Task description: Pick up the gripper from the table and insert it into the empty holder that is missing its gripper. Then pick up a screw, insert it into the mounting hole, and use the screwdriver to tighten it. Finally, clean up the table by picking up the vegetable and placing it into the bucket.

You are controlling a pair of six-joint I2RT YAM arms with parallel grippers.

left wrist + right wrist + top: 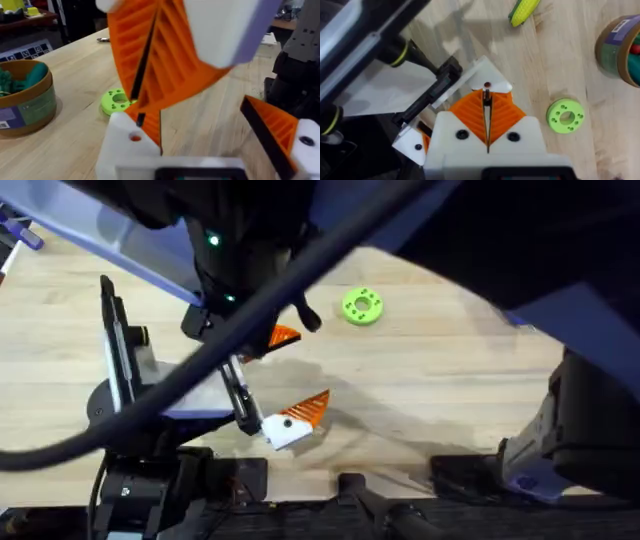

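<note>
Overhead high; wrists close, share ring.

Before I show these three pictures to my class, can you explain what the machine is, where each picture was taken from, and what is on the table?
It is a robot with two arms, each ending in a two-fingered claw. One picture looks down on the wooden table from above. The other two come from a camera on each wrist, so the claw's own fingers sit at the bottom edge.

On the table lie a green ring, a yellow toy vegetable and a brown tub.

The left claw is open, with nothing between its fingers. The right claw is shut, its orange pads pressed together.
</note>
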